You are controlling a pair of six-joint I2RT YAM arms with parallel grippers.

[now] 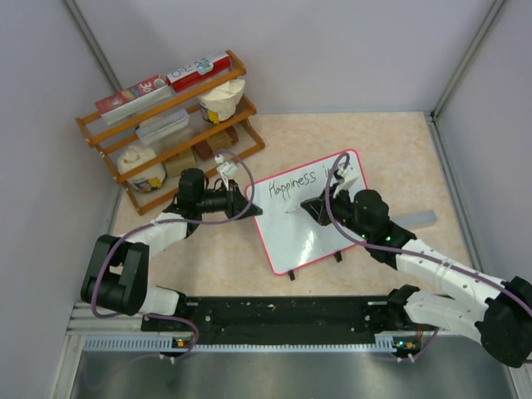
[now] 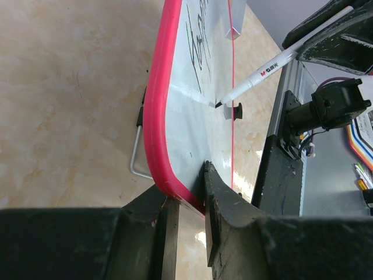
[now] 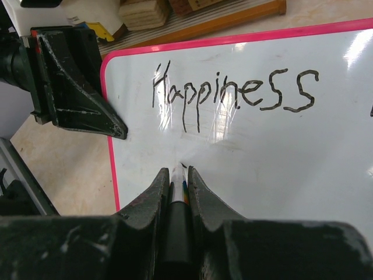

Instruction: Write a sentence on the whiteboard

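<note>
With the whiteboard (image 1: 309, 237) propped up in the middle of the counter (image 1: 382, 141), the left pincer (image 1: 247, 202) — clamped on its red corner — must hold it steady while the right pincer (image 3: 178, 175), squeezed tight on the marker (image 2: 274, 63), presses softly and slowly writes the sentence (image 3: 233, 93) onward, just under its first word.

A wooden rack (image 1: 179, 137) stands at ten o'clock on the beige marbled tabletop (image 1: 391, 150). It carries red-and-white boxes (image 1: 197, 71) on top and what look like pale tubs (image 1: 221, 98) below. A grey strip (image 1: 414, 221) lies at three o'clock.
</note>
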